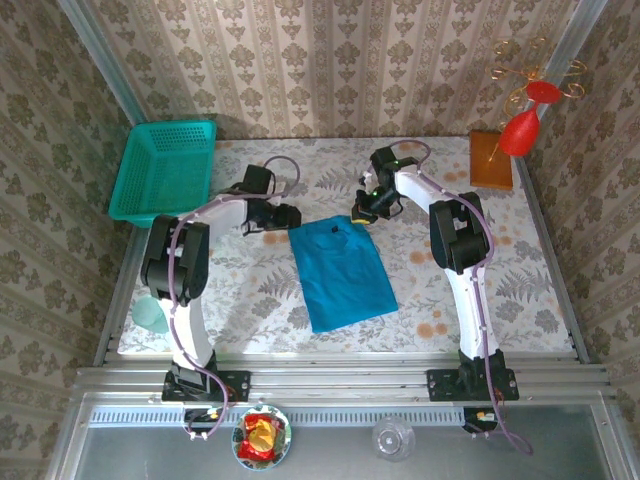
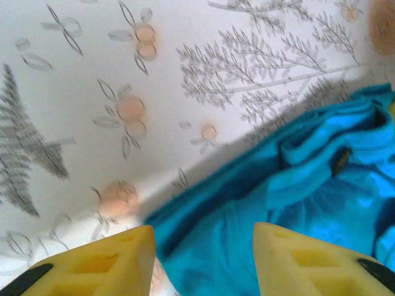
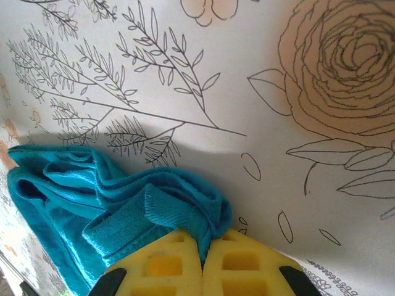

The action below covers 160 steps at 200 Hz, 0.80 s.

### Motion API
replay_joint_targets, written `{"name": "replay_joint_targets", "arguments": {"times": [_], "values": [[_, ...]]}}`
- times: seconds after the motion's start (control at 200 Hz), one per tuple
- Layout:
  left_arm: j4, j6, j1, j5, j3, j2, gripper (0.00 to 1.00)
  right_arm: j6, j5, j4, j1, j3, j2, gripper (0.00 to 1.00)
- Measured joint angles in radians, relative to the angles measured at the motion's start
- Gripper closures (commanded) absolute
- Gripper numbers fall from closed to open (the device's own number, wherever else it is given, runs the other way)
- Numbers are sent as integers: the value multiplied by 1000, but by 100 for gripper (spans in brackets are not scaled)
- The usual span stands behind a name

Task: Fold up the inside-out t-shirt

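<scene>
Top external view puts the blue-teal soft cloth t-shirt (image 1: 342, 275) mid-table, already doubled into a narrow strip running near to far. I'd judge the lengthwise folds done and a crosswise fold left to do. The right gripper (image 3: 203, 240) pinches a bunched fold at the strip's far right corner. The left gripper (image 2: 203, 237) hangs spread over the far left corner, gripping nothing. A teal plastic mesh basket (image 1: 165, 170) sits far left and a brown wooden block (image 1: 491, 160) far right, both well apart from the shirt; nothing blocks the fold.
</scene>
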Motion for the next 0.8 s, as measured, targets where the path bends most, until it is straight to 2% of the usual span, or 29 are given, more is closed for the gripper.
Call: {"name": "replay_joint_targets", "arguments": {"times": [0.21, 0.8], "values": [[-47, 56, 25, 39, 54, 90, 49, -6, 0, 0, 0, -8, 0, 100], [-48, 87, 61, 296, 4, 94, 50, -6, 4, -5, 0, -19, -12, 100]]}}
